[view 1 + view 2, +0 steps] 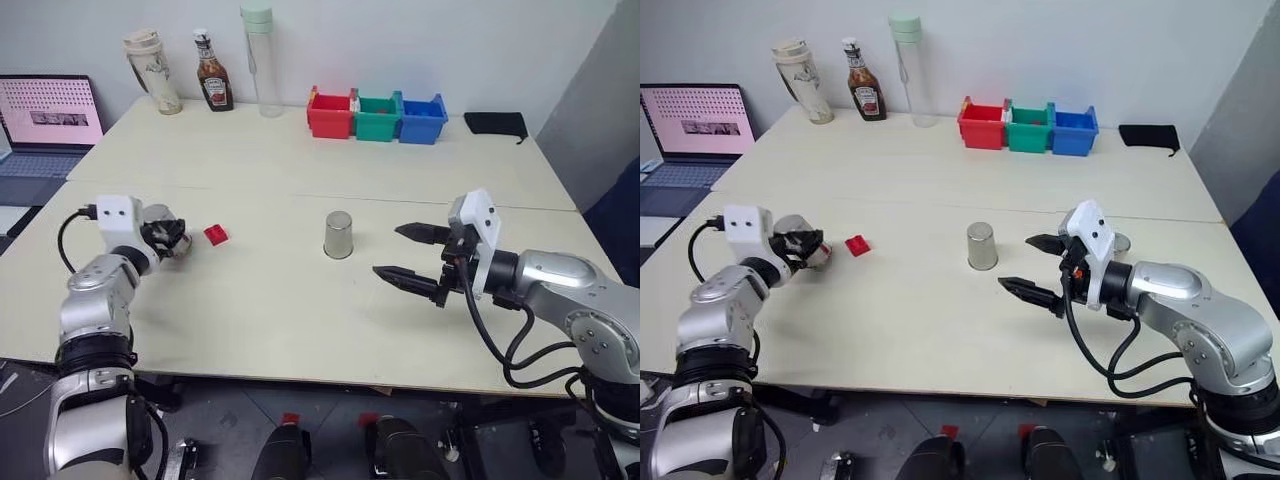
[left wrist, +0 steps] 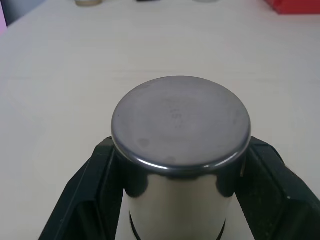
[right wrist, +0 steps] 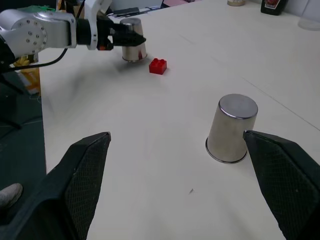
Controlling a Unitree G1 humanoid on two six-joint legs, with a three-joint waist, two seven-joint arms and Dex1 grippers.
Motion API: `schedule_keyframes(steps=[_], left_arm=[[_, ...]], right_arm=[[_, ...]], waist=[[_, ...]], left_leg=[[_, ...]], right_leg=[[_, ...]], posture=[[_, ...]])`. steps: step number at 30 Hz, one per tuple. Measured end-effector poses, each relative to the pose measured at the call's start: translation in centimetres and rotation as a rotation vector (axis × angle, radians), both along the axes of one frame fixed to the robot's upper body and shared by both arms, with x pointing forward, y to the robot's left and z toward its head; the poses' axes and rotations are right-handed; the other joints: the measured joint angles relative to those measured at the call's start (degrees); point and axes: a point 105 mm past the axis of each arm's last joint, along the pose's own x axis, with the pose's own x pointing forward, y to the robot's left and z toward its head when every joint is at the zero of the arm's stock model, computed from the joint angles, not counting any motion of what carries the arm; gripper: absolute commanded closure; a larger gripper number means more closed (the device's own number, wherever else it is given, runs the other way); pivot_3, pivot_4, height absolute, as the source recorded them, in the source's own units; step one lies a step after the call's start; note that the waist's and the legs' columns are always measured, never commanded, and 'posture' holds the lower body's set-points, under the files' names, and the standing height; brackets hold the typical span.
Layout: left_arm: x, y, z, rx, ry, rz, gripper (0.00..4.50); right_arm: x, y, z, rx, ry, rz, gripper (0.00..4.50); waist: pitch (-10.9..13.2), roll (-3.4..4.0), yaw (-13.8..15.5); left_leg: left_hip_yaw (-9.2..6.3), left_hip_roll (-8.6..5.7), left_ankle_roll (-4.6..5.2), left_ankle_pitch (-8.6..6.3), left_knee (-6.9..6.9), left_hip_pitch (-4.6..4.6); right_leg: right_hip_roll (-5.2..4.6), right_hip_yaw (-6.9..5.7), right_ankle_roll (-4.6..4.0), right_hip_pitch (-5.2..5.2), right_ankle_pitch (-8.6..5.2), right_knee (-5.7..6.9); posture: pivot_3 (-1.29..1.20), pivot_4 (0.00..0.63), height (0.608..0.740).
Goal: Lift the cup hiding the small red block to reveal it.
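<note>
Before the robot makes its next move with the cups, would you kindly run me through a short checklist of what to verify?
1. Left gripper shut on the steel cup: ok, a finger on each side of the cup.
2. Small red block uncovered: ok, it lies bare on the table beside the held cup.
3. Held cup clear of the block: ok, a gap shows between them.
4. Right gripper open and holding nothing: ok.
5. Middle cup standing upside down, untouched: ok, ahead of the right gripper.
6. Third cup undisturbed: cannot tell, mostly hidden behind the right wrist.
</note>
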Motion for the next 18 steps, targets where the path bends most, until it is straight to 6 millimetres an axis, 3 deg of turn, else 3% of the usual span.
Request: schedule_keyframes(steps=[5,10,14,18], left_arm=[[0.1,0.3,-0.9,0.0,0.012,0.005,0.0],[0.3,0.1,-0.5,0.001,0.004,-0.025,0.0],[-0.6,-0.4,1.6,0.04,-0.006,-0.11,0.0],[-2.8,0.5,5.8,0.138,0.013,-0.175,0.0]], right_arm=[[-0.1,0.1,-0.3,-0.001,0.026,-0.005,0.0],[-0.3,0.2,-0.2,-0.003,0.026,-0.008,0.0],[-0.5,0.8,-0.2,0.037,0.039,0.006,0.0],[-0.6,1.4,-0.5,0.079,0.064,0.02,0.0]], waist=[[0.0,0.0,-0.1],[0.0,0.0,-0.2],[0.0,-0.05,-0.4],[0.0,-0.05,-0.8]], left_leg=[[-0.02,0.02,0.0,0.0,-0.01,0.01],[0.02,0.0,0.0,0.0,0.0,0.01],[-0.05,0.03,0.0,0.0,-0.03,-0.03],[0.01,0.05,0.0,0.0,-0.15,0.05]], right_leg=[[-0.01,0.01,-0.01,0.0,0.01,0.01],[-0.02,0.01,0.0,0.0,0.01,0.01],[-0.02,0.02,-0.01,-0.02,0.01,-0.01],[-0.02,0.05,-0.03,-0.08,0.0,0.02]], posture=[[0.0,0.15,0.74],[0.0,0.15,0.74],[0.0,0.15,0.74],[0.0,0.15,0.74]])
